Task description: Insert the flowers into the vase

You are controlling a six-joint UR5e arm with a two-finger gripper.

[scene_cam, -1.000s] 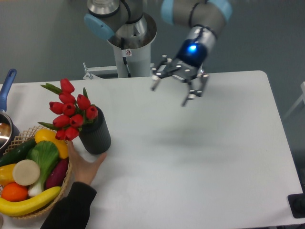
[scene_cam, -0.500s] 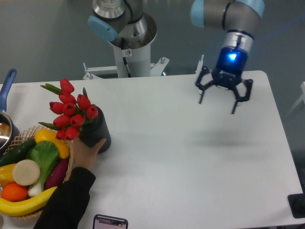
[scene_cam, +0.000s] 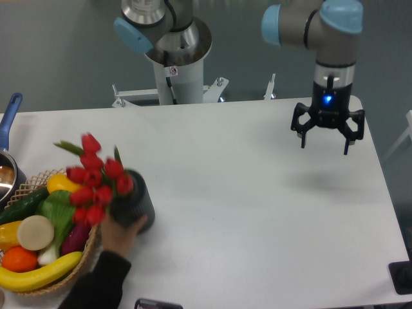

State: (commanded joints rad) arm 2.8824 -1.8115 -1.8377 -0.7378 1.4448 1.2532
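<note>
The white table [scene_cam: 244, 212] carries everything in the scene, and most of its surface lies between the robot's work and the objects at the left edge. Above its far right side hangs the UR5e arm [scene_cam: 331, 38], pointing down at a slant, with the end effector [scene_cam: 327, 138] well clear of the surface; its fingers are spread apart and hold nothing, which fits a robot that has no part in handling the bunch at this moment.

At the left edge sits a wicker basket [scene_cam: 87, 248] filled with toy fruit and vegetables, and behind it the blue handle of a metal pot [scene_cam: 9, 116] points away from the basket. Just beside the basket stands the vase [scene_cam: 134, 205], a dark ribbed cylinder, gripped from below by a person's hand [scene_cam: 119, 233] in a dark sleeve. The flowers [scene_cam: 95, 180], red tulip buds on green stems, stand in the vase's mouth and lean toward the basket. Both vase and flowers look blurred, so the hand is probably moving them. Judged by this, the insertion appears complete.
</note>
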